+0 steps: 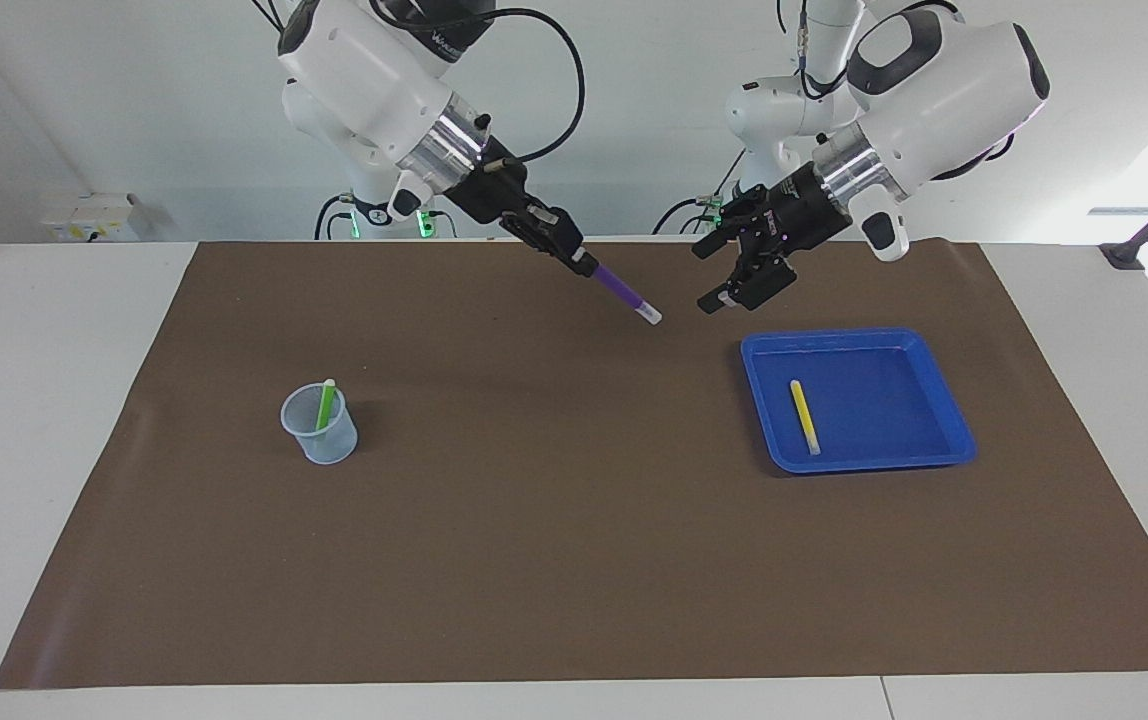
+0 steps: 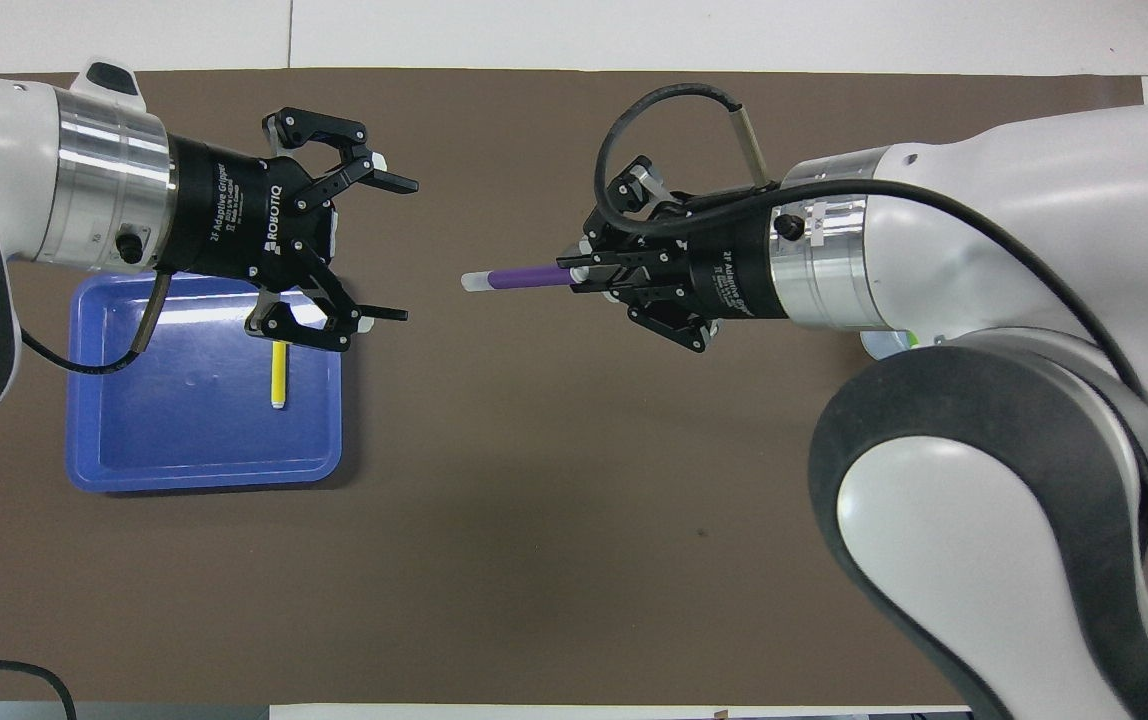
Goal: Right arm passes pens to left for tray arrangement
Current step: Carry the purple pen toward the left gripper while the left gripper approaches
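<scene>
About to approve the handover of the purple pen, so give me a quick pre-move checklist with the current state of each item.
1. Right gripper shut on the purple pen: ok.
2. Pen's whitish tip points toward the left gripper: ok.
3. Left gripper open to receive: ok, fingers spread wide.
4. Left gripper around the pen: not ok, a gap still shows between tip and fingers in both views.
5. Pen and left gripper at matching height: cannot tell.
6. Room in the tray for a second pen: ok, only the yellow pen lies in it.
</scene>
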Controlling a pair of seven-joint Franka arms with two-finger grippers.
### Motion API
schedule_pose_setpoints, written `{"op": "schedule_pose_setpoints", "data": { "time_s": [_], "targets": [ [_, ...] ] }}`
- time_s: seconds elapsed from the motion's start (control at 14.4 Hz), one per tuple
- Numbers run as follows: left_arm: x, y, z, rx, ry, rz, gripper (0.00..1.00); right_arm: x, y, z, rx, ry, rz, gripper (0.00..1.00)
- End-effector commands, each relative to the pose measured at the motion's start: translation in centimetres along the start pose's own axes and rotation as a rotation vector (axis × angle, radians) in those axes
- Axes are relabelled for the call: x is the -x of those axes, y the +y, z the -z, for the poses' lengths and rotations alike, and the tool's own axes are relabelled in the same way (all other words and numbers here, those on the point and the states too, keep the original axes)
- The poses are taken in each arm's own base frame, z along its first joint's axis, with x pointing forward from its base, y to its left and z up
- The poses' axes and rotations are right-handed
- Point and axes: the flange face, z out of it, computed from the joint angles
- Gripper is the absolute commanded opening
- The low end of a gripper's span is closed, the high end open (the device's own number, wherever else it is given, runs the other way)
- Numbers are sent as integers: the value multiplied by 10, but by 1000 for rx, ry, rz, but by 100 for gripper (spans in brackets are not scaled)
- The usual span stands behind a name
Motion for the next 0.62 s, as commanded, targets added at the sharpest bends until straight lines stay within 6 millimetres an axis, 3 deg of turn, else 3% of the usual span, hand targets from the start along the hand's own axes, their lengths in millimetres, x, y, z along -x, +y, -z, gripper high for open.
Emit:
{"op": "schedule_pose_setpoints", "data": {
  "time_s": [0.0, 0.55],
  "targets": [
    [3, -7, -14, 5, -33, 44, 100, 23, -8, -11, -11, -22, 10, 0],
    [12, -23, -29, -49, -56, 47, 99, 44, -9, -22, 7, -26, 41, 0]
  ]
}}
